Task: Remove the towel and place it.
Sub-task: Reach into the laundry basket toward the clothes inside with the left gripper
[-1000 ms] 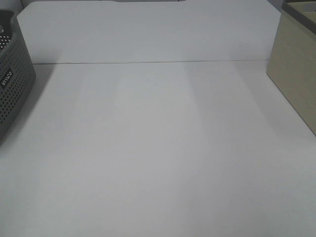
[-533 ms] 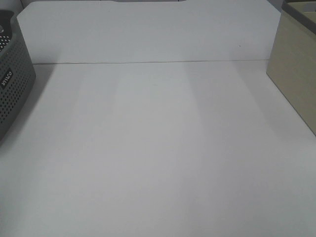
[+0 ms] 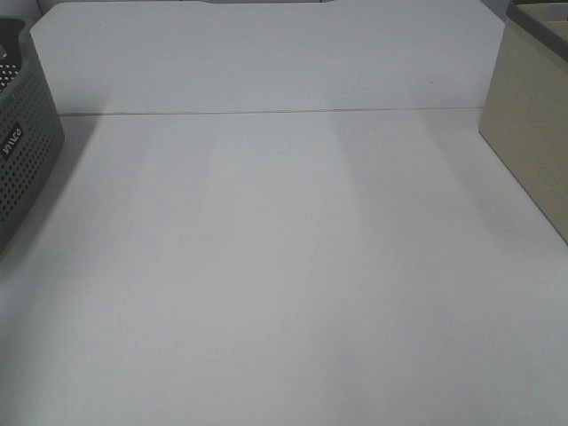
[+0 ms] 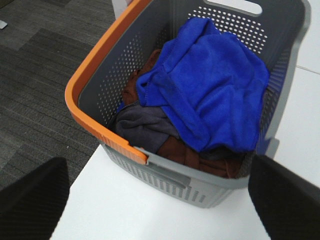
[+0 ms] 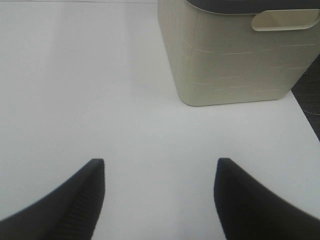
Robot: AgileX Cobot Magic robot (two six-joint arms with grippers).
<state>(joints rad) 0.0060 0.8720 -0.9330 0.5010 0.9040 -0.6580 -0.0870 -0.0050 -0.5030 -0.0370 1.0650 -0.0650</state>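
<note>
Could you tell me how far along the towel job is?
Nothing looks done: the towel lies in the grey basket, on top of other clothes. In hand: the left gripper faces the basket, open and empty; the right gripper is open over the table. Remaining: grasp the towel, lift it out, place it.

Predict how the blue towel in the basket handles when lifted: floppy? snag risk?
Likely floppy: the towel lies crumpled in soft folds, so it should drape and trail. Probably light but bulky; it fills much of the basket. It may drag the grey garment it overlaps.
</note>
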